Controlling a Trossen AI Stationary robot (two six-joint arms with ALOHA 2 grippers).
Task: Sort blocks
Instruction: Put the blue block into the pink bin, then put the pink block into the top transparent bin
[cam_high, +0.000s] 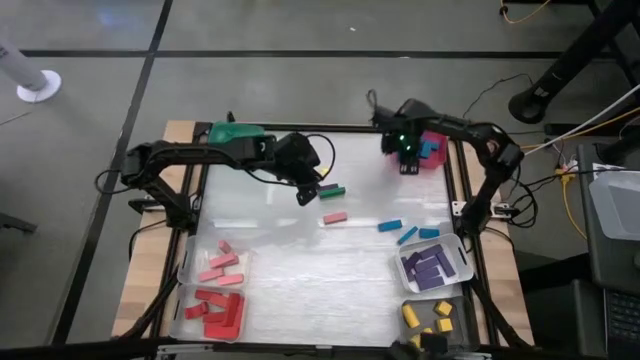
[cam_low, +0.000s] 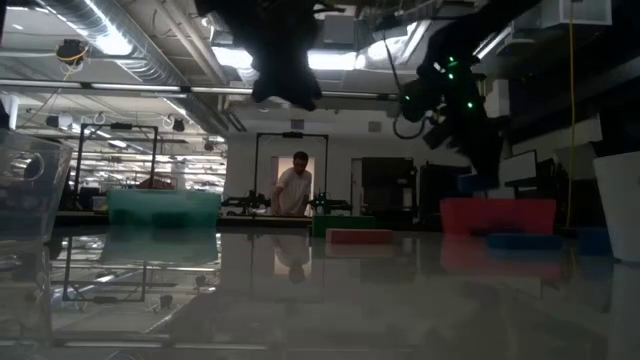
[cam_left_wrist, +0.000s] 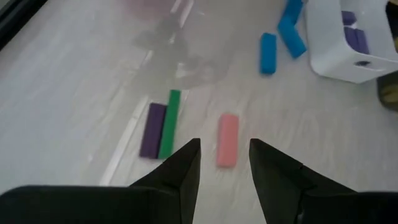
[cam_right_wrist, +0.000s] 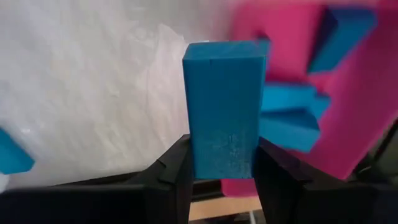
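Gripping a blue block (cam_right_wrist: 224, 109), right hand (cam_right_wrist: 224, 168) over pink bin (cam_right_wrist: 348, 118)

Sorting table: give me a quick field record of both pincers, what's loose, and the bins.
left pincer: open, empty, above the pink block
right pincer: shut on a blue block, over the pink bin
pink bin: holds blue blocks
loose on table: green block and purple block lying side by side, pink block, three blue blocks
clear trays: pink and red at left; purple and yellow at right
green bin: far left, contents hidden
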